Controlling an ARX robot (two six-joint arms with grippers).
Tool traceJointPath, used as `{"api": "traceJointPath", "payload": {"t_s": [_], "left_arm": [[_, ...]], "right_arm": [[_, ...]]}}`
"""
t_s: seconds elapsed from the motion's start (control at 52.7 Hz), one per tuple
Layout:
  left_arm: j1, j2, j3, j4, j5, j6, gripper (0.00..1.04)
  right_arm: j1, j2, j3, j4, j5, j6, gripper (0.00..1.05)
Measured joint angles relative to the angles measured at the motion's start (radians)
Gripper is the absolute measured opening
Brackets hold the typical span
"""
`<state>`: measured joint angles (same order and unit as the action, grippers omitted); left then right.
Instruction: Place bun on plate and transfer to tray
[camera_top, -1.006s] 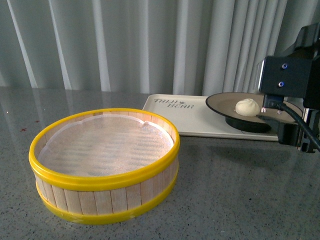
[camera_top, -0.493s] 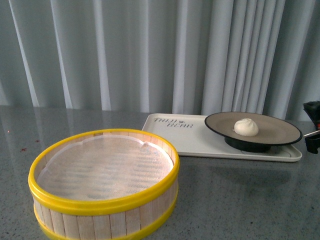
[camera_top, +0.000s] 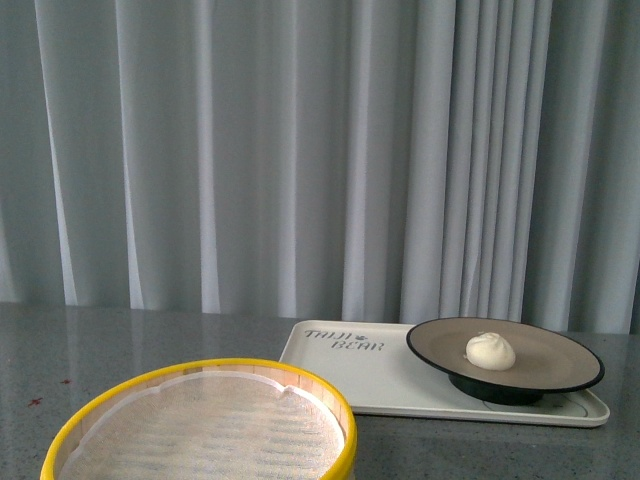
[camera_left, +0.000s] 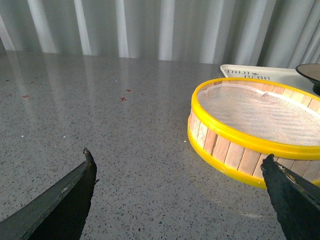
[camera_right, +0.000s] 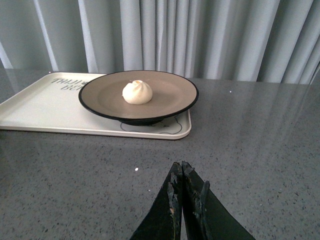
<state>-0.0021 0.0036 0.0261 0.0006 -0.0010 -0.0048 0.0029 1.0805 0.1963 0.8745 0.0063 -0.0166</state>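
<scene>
The white bun (camera_top: 490, 351) sits on the beige plate with a black rim (camera_top: 540, 350), and the plate stands on the right part of the cream tray (camera_top: 370, 375). In the right wrist view the bun (camera_right: 137, 92) rests in the plate (camera_right: 170, 95) on the tray (camera_right: 45, 107). My right gripper (camera_right: 181, 166) is shut and empty, over bare table well short of the tray. My left gripper (camera_left: 177, 160) is open and empty above the table beside the steamer. Neither gripper shows in the front view.
A bamboo steamer with yellow rims (camera_top: 200, 425) stands at the front left; it also shows in the left wrist view (camera_left: 255, 125). A grey speckled table (camera_right: 260, 150) carries everything. White curtains hang behind.
My right arm has drawn back out of the front view, leaving the plate with the bun on the tray. The front view has tilted upward.
</scene>
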Motion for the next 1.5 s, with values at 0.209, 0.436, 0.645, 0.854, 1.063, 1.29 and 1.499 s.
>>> {"api": "traceJointPath", "payload": {"t_s": [0.209,0.436,0.645,0.854,1.063,1.29,1.499], "left_arm": [[0.000,0.000,0.000,0.000,0.000,0.000,0.98],[0.000,0.000,0.000,0.000,0.000,0.000,0.98],[0.000,0.000,0.000,0.000,0.000,0.000,0.98],[0.000,0.000,0.000,0.000,0.000,0.000,0.98],[0.000,0.000,0.000,0.000,0.000,0.000,0.98],[0.000,0.000,0.000,0.000,0.000,0.000,0.98],[0.000,0.000,0.000,0.000,0.000,0.000,0.98]], "right_arm": [[-0.001,-0.146,-0.082,-0.068,-0.005,0.003,0.02],[-0.001,-0.259,-0.158,-0.090,-0.004,0.003,0.02],[-0.001,-0.431,-0.187,-0.242,-0.005,0.005,0.02],[-0.001,-0.550,-0.191,-0.352,-0.005,0.005,0.02],[-0.001,-0.657,-0.191,-0.452,-0.005,0.005,0.02],[-0.001,-0.755,-0.191,-0.547,-0.005,0.005,0.02],[-0.001,-0.841,-0.191,-0.632,-0.005,0.005,0.02]]}}
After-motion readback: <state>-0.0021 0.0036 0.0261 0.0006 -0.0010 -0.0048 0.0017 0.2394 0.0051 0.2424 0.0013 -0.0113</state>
